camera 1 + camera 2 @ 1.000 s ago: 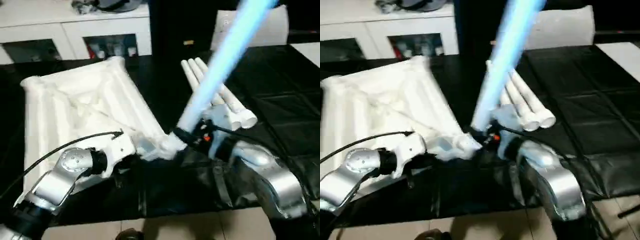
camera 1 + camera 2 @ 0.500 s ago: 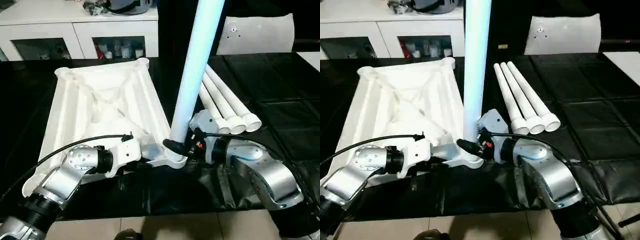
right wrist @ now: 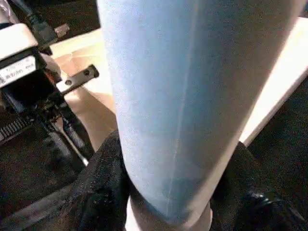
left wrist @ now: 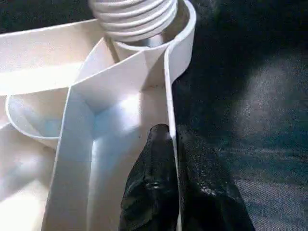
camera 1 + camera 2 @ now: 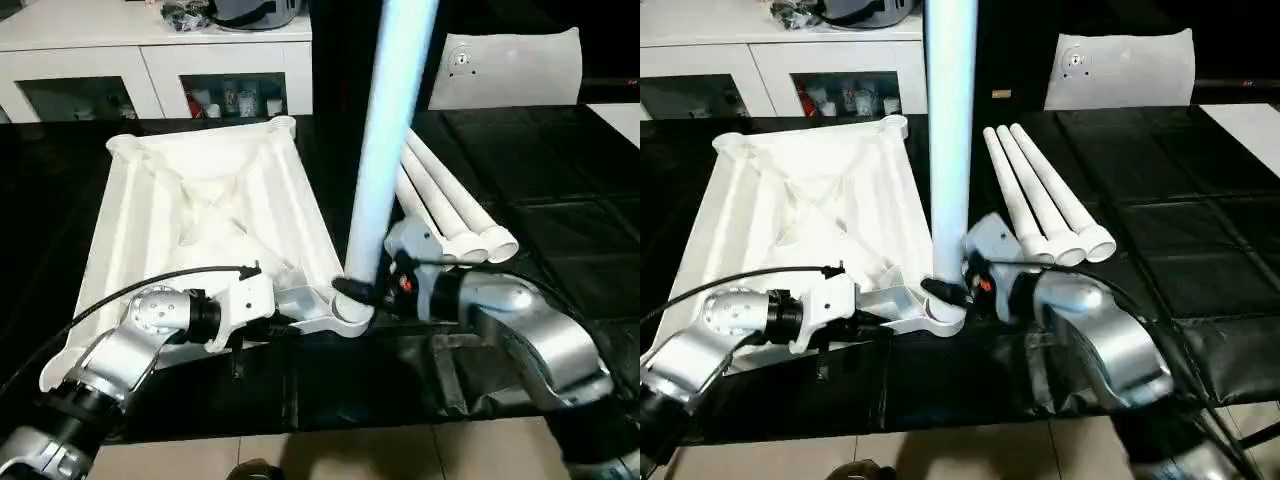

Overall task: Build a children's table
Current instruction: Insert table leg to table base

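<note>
Right gripper (image 5: 952, 292) clamping upright leg (image 5: 950, 150), left gripper (image 4: 172, 139) pinching tabletop (image 5: 200, 200) rim

We see a black tabletop (image 5: 560, 180), a white cabinet (image 5: 150, 60) with dark glass-fronted compartments behind it, a white chair back (image 5: 1120, 68) beyond, and pale tiled floor (image 5: 400, 455) below.

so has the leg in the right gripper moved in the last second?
Yes. The leg has swung from leaning toward the three spare legs to upright over the table top's near corner socket.
</note>
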